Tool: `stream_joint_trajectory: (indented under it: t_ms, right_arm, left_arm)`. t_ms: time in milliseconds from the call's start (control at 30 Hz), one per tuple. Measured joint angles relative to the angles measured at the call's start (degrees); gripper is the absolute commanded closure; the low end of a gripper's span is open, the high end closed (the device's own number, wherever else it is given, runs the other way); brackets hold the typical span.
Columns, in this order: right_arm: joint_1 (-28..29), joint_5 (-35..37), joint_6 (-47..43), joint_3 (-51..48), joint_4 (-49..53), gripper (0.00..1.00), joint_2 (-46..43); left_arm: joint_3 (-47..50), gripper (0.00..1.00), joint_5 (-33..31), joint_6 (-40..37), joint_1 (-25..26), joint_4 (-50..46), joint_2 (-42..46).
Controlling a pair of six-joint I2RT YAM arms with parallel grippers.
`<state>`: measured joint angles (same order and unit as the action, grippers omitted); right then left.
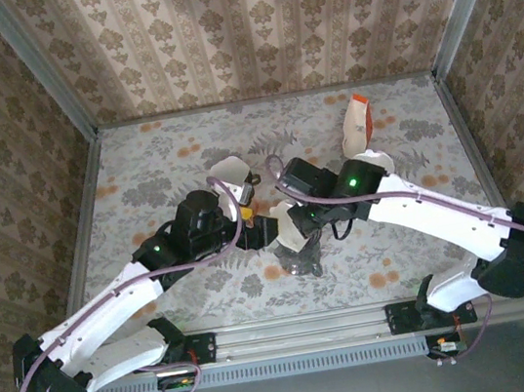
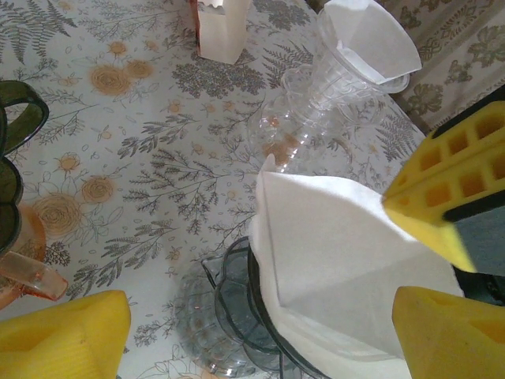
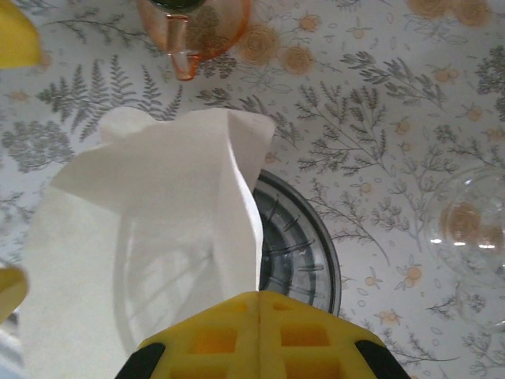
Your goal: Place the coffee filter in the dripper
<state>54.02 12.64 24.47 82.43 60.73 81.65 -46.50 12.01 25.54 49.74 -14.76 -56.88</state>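
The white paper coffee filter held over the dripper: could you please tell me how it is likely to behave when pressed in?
Probably floppy: the white paper coffee filter creases where the shut right gripper pinches it. Likely very light: shadows show through the thin sheet. It may tear if tugged against the dark ribbed dripper.

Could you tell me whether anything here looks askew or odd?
The coffee filter, pinched in the right hand, looks askew: it leans off one side of the dark dripper instead of sitting centred inside, and its top edge is creased.
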Motion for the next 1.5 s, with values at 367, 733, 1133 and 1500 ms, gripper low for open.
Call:
stream_joint_trajectory:
  t_ms: [367, 733, 1133, 1500]
  right_arm:
    - [2.40, 8.87, 1.31, -0.02, 1.88, 1.00, 1.44]
    - [3.19, 10.60, 1.73, -2.19, 2.43, 1.00, 2.47]
    - [3.65, 10.78, 2.60, -3.54, 2.21, 1.00, 3.23]
    - [3.87, 10.80, 2.75, -3.54, 2.21, 1.00, 3.39]
  left_arm:
    - [0.00, 0.13, 0.68, 0.24, -0.02, 0.11, -0.61]
    - [0.02, 0.20, 2.64, 1.09, -0.02, 0.24, -3.19]
    - [0.02, 0.36, 4.66, 1.92, -0.02, 0.15, -3.96]
    - [0.35, 0.49, 5.38, 1.92, -0.02, -0.48, -6.14]
